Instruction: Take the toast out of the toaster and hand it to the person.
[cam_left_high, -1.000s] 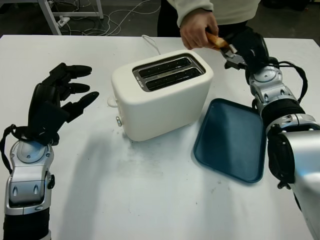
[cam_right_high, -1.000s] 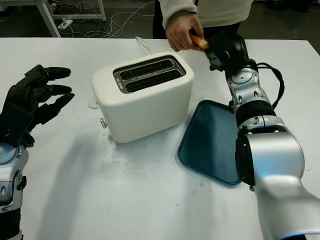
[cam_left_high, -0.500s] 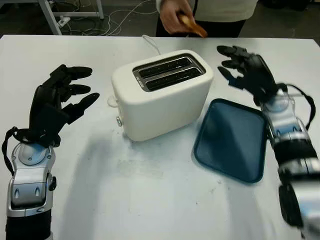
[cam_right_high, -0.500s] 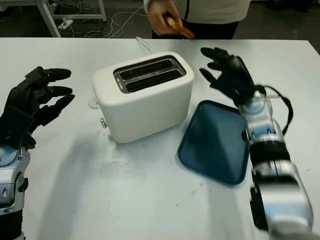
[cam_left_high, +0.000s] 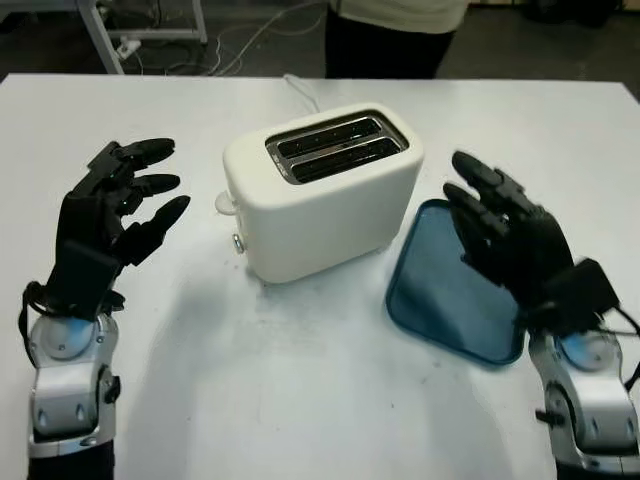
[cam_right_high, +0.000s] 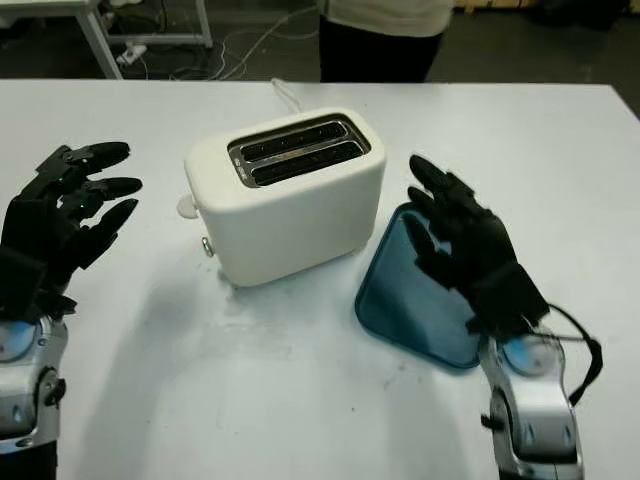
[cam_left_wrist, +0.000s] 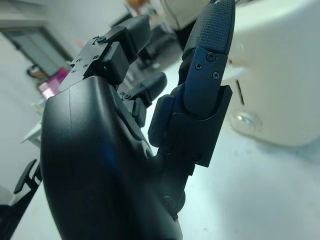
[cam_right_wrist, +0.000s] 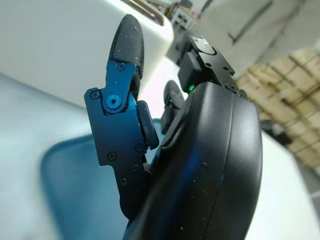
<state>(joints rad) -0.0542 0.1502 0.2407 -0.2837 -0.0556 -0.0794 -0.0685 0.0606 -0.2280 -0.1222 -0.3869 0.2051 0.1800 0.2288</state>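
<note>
Right hand (cam_left_high: 505, 240) drawn back over blue tray (cam_left_high: 440, 290), empty, left hand (cam_left_high: 105, 225) empty, white table (cam_left_high: 300, 380), cabled floor

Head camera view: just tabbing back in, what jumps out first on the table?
The cream toaster stands mid-table, and no toast rises above its two slots. The blue tray lies on the table beside it, on the robot's right. The two black hands are raised either side: the left hand open above the table left of the toaster, the right hand open above the tray. A person stands at the far edge.
</note>
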